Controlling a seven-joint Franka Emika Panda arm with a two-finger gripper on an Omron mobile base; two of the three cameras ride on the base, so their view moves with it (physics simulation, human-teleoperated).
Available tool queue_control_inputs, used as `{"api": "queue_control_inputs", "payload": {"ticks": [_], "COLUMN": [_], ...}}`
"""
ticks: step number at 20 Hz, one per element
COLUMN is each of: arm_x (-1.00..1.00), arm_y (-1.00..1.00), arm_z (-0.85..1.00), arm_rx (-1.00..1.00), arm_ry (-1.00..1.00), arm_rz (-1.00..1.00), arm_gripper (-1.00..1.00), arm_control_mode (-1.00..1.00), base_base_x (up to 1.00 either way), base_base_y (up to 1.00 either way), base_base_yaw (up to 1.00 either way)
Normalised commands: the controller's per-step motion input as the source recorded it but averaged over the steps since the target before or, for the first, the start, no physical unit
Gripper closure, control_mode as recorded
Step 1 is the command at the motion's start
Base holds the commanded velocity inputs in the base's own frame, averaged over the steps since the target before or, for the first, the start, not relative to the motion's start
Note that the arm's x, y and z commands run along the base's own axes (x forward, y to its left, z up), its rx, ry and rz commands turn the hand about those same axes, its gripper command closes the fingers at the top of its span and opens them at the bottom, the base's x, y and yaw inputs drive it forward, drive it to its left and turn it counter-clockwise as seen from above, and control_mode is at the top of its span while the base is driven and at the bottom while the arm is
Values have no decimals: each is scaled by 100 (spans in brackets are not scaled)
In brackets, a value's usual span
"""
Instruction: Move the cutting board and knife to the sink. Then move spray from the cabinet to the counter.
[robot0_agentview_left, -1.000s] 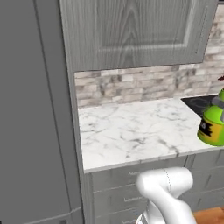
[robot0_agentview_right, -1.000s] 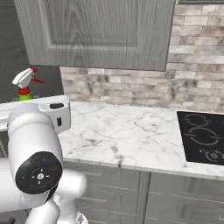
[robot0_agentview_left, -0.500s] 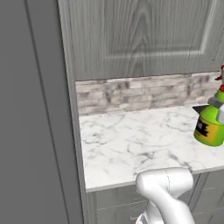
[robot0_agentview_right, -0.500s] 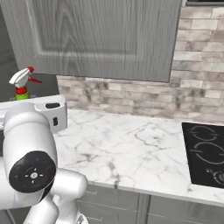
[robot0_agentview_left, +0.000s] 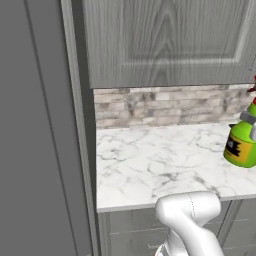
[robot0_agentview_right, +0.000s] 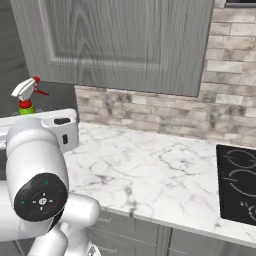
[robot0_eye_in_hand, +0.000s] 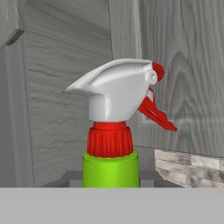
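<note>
Base rolled closer; green spray above veined marble counter.

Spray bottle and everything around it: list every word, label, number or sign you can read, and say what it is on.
No text can be read anywhere.
Spray bottle: yellow label with a black mark, too blurred to read.
Spray nozzle: plain white, no lettering.
Cooktop: thin white ring outlines and small dots, no legible words or numbers.
Cabinet door, counter and stone backsplash: no writing.
</note>
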Motion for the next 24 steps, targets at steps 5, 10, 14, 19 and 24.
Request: {"api": "queue_control_inputs", "payload": {"ticks": [5, 10, 14, 19, 24], "arm_x": [0, 3, 13, 27, 51], "arm_y": [0, 0, -23, -35, -30], "arm_z": [0, -35, -55, -58, -58], "arm_rx": [0, 0, 0, 0, 8], "arm_ry": [0, -4, -1, 0, 0], "arm_rz": [0, 0, 11, 15, 17], "arm_gripper": [100, 100, 100, 100, 100], "arm_control_mode": [100, -100, -100, -100, -100], "base_base_x": [26, 0, 0, 0, 0], "base_base_y": [0, 0, 0, 0, 0], "base_base_yaw": [0, 0, 0, 0, 0]}}
